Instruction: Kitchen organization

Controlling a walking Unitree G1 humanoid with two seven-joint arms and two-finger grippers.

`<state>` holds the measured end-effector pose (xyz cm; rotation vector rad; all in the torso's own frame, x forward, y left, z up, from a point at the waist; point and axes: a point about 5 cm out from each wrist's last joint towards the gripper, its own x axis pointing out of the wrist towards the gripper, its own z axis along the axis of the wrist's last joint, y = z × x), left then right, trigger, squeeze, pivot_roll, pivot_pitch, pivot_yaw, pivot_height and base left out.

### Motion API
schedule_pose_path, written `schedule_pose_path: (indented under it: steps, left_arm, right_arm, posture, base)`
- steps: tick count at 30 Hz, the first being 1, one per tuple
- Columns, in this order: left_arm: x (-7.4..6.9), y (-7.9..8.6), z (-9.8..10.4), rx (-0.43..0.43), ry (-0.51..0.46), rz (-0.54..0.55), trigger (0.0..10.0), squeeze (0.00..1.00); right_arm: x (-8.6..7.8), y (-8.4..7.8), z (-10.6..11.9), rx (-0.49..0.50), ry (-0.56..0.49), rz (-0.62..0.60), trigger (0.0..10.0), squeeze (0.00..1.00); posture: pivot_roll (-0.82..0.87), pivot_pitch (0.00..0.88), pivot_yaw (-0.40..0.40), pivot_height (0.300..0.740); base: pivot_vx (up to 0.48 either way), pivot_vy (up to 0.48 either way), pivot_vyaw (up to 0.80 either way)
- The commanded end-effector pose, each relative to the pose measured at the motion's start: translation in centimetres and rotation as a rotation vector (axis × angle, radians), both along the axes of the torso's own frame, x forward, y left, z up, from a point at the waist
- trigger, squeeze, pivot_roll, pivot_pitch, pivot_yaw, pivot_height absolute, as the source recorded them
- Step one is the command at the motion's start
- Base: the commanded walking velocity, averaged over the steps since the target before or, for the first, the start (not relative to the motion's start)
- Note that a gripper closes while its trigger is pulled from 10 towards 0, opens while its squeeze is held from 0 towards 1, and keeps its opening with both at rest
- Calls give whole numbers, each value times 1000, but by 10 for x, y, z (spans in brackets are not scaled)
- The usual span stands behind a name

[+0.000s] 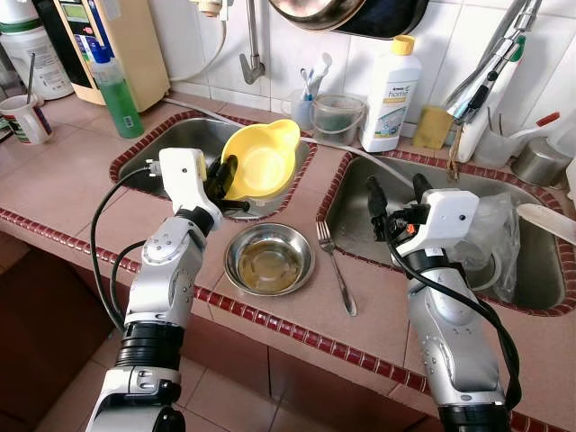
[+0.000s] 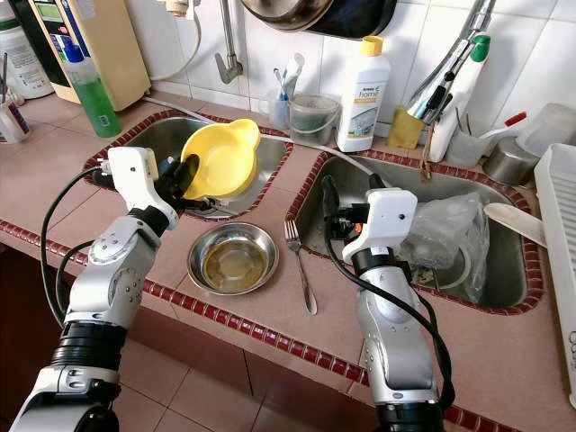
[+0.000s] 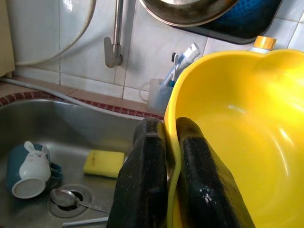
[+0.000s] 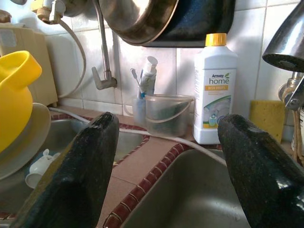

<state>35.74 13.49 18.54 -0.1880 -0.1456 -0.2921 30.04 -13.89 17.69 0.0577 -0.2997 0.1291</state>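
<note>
Both eye views look forward and steeply down from the robot's head onto the tiled counter (image 1: 54,189) and its two sinks, sharing nearly the same scene, the right eye view reaching further right to a white rack (image 2: 560,234). The left wrist view sits close behind the left gripper (image 3: 166,161), looking along its fingers into the yellow bowl (image 3: 237,142) and the left sink (image 3: 57,128). The right wrist view looks level between the right gripper's (image 4: 166,156) fingers at the tiled wall (image 4: 185,47), and the white bottle (image 4: 214,85) there shows in the eye views as well.

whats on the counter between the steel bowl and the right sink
A fork lies there on the tiled strip, beside the steel bowl and short of the right sink, seen in both eye views.
</note>
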Motion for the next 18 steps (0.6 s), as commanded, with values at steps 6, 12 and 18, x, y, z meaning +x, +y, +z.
schedule_pose_path:
  steps: [6, 12, 18]
  left_arm:
    - [0, -1, 0, 14, 16, 4, 10000, 0]
    - [-1, -5, -1, 19, 22, -18, 10000, 0]
    - [0, -7, 0, 25, 25, -33, 10000, 0]
  right_arm:
    - [0, 3, -3, 1, 17, 11, 10000, 0]
    - [-3, 3, -6, -1, 21, 12, 10000, 0]
    - [-3, 4, -7, 5, 29, 17, 10000, 0]
  posture:
    - [-55, 0, 23, 740]
    - [-59, 0, 31, 740]
    - [-62, 0, 32, 740]
  base:
    - [0, 364, 0]
    - [0, 329, 0]
    - [0, 268, 0]
